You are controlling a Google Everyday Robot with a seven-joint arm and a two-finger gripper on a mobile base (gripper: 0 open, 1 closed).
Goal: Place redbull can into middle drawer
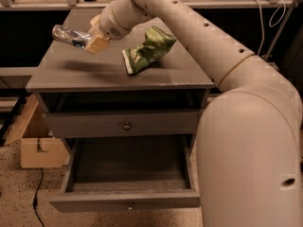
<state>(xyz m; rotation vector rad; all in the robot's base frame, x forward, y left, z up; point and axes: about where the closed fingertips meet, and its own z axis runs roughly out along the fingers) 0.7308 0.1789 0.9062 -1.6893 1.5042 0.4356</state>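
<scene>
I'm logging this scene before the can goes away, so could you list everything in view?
redbull can: one, silver with blue, held in the air above the cabinet top's left side.
snack bag: one, green and white, lying on the cabinet top, right of the can.
cabinet: one, grey, centre of view.
upper drawer front: one, grey with a dark knob, below the top.
middle drawer: one, grey, pulled open at the bottom.
cardboard box: one, tan, on the floor left of the cabinet.
cable: one, black, on the floor at lower left.
arm: one, white, reaching from the right foreground over the cabinet.
gripper: one, tan-tipped, shut on the redbull can.
</scene>
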